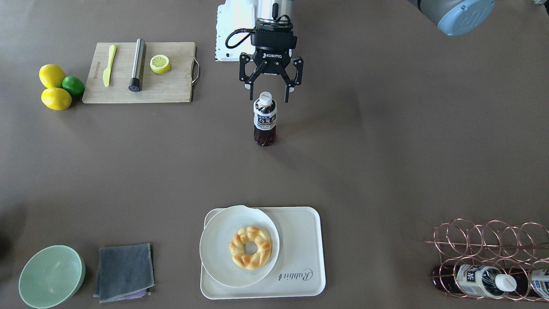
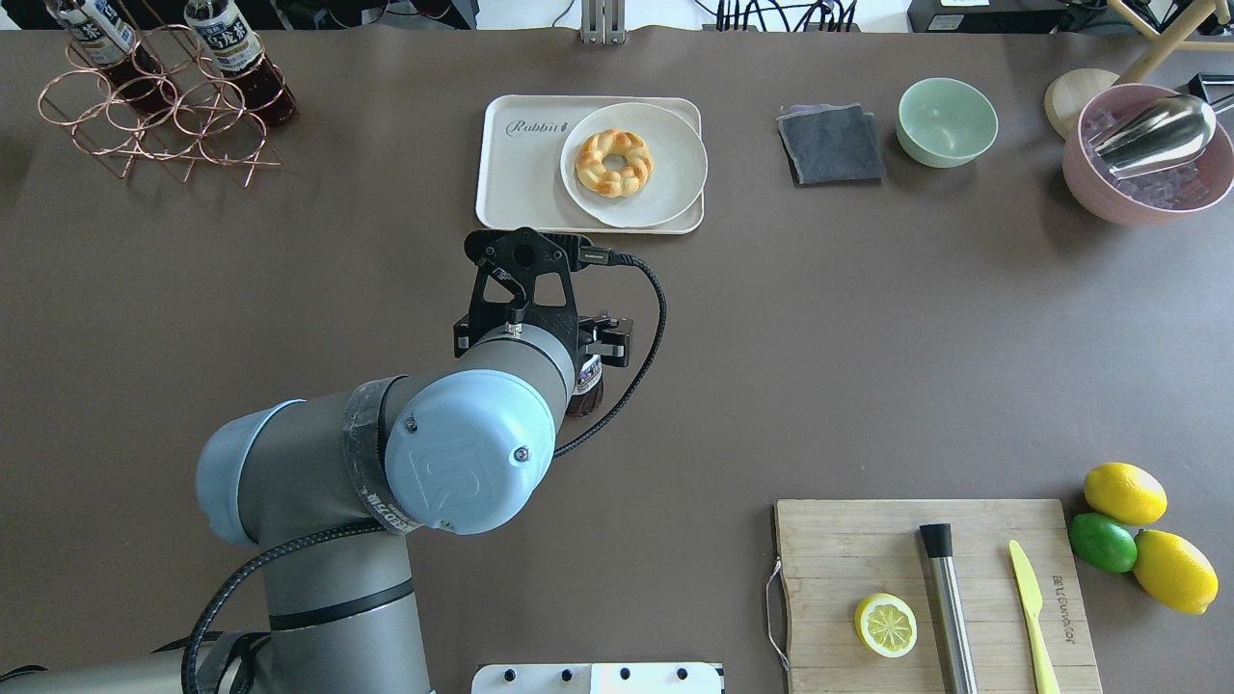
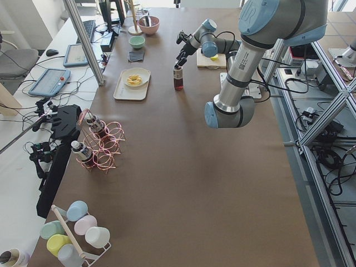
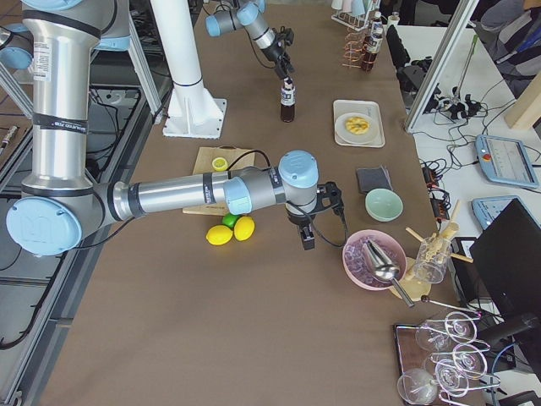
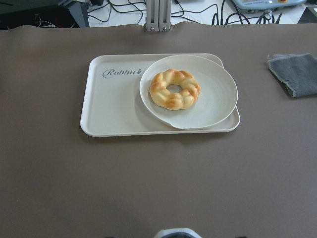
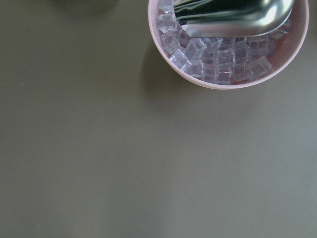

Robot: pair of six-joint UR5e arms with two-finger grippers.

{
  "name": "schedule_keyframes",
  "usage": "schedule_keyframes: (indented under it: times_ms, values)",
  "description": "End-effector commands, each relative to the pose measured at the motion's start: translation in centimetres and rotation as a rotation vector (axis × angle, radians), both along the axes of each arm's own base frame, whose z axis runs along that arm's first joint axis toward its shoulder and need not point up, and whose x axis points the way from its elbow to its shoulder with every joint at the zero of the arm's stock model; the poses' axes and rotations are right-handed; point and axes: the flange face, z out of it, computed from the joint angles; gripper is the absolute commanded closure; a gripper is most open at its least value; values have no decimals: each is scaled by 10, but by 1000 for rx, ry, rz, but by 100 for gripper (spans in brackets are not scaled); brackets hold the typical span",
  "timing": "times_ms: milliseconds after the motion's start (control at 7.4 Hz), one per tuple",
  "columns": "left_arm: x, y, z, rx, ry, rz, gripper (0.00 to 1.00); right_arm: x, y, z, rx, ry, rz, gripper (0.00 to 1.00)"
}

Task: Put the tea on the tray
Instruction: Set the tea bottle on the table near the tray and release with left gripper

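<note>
The tea point(image 1: 265, 122), a small bottle with a white cap, stands upright mid-table. My left gripper point(image 1: 269, 98) is open, one finger to each side of the cap and not touching it. In the overhead view my left wrist hides most of the bottle point(image 2: 585, 384). The cream tray point(image 1: 300, 257) with the "Rabbit" print lies at the table's far side; a white plate point(image 1: 218, 253) with a doughnut point(image 1: 251, 247) takes up half of it. The left wrist view shows the tray point(image 5: 109, 109) ahead, with the cap at the bottom edge. My right gripper point(image 4: 308, 237) hangs beside a pink ice bowl point(image 4: 372, 258); I cannot tell whether it is open or shut.
A copper rack point(image 1: 489, 262) holds two look-alike bottles. A wooden cutting board point(image 1: 141, 81) carries a knife, a steel tube and a lemon half, with lemons and a lime beside it. A green bowl point(image 1: 51, 274) and a grey cloth point(image 1: 124, 270) lie beside the tray.
</note>
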Motion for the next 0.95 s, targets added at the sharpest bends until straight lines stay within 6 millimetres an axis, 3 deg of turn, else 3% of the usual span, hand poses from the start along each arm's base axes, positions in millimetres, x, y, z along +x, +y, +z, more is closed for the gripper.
schedule_keyframes:
  times_ms: [0,135,270,405,676,811]
  values:
    - [-40,-5,4,12,26,-12,3,-88,-20,-100,-60,-108,85,0]
    - [-68,-24,15,39,-21,23,3,-132,-28,-144,-100,-155,92,0]
    - [-99,-49,39,11,-60,62,3,-159,-33,-187,-130,-201,119,0]
    - [-135,-80,72,-10,-122,97,3,-200,-37,-238,-178,-246,151,0]
    - [-199,-119,138,26,-154,160,3,-288,-19,-312,-284,-297,190,0]
    - [-241,-145,186,45,-181,213,3,-321,-7,-350,-347,-287,209,0]
